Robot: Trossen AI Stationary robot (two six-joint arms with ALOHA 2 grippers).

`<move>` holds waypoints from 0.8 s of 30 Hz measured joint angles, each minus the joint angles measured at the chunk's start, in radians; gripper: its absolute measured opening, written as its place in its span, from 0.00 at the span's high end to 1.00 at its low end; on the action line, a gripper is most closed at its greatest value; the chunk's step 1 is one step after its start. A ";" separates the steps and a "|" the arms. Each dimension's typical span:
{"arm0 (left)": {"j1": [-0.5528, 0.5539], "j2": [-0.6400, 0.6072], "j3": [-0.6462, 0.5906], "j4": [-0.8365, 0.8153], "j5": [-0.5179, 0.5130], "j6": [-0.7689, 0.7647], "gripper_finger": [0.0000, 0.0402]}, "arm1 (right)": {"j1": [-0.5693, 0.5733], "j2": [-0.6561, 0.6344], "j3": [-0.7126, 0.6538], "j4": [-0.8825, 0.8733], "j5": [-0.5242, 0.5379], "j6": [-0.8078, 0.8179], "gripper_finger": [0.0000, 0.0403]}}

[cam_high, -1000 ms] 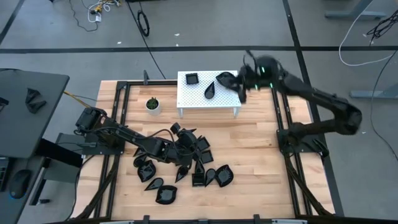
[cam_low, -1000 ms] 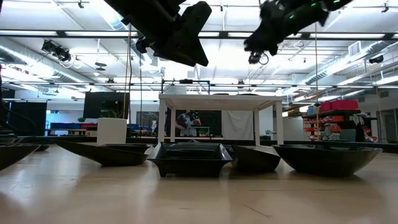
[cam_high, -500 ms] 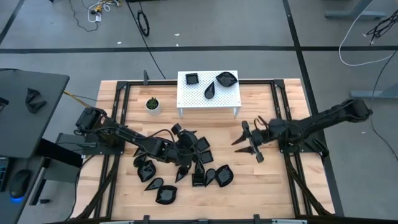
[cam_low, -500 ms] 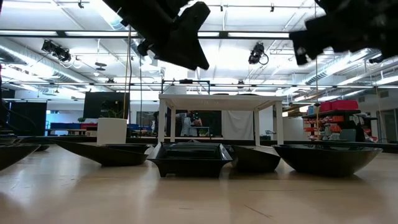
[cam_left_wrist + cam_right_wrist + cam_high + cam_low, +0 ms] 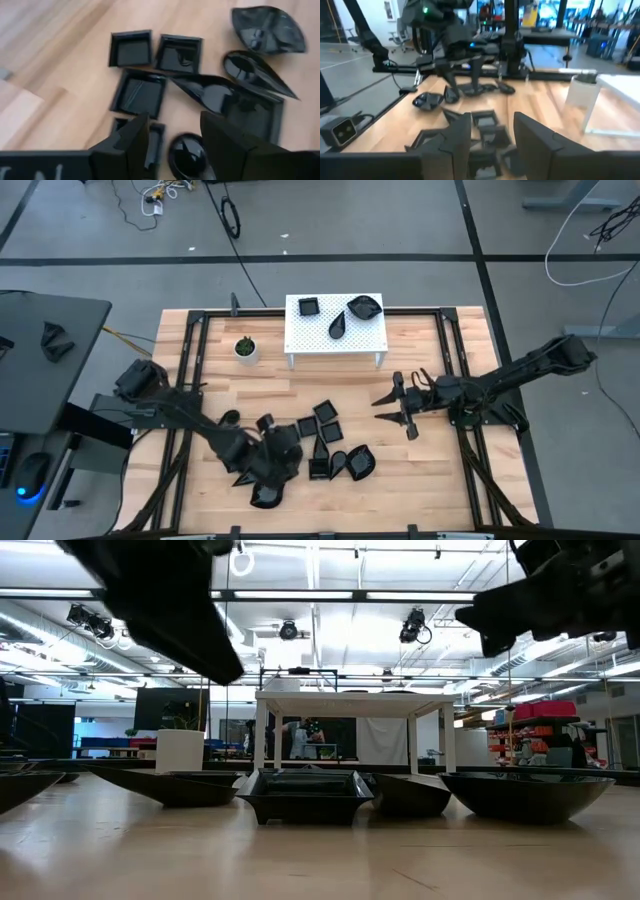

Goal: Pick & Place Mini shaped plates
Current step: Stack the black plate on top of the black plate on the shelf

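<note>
The step in hand looks like reaching for the next dish. Three mini shaped plates (image 5: pixel 347 314) already sit on the white perforated stand (image 5: pixel 310 342), while the rest lie clustered on the worktop (image 5: pixel 420 470) as a pile (image 5: pixel 325 442). The left pincer (image 5: pixel 272 463) hovers low over that pile, fingers part open and empty (its wrist view shows square dishes and a teardrop dish just ahead of its tips). The right pincer (image 5: pixel 398 406) hangs between the pile and the stand, parted and holding nothing, with the pile near it. Next, I judge, one pincer must drop onto a single dish rim without catching its touching neighbours.
</note>
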 joint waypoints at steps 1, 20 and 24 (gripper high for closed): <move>-0.009 0.000 0.000 -0.003 0.003 -0.009 0.55 | 0.000 0.000 0.000 0.015 0.000 -0.006 0.63; 0.026 0.204 0.000 -0.046 0.029 -0.037 0.55 | 0.000 0.000 0.000 0.030 -0.003 0.002 0.63; 0.026 0.203 0.000 -0.048 0.025 -0.034 0.59 | 0.000 0.000 0.000 0.030 -0.003 0.001 0.63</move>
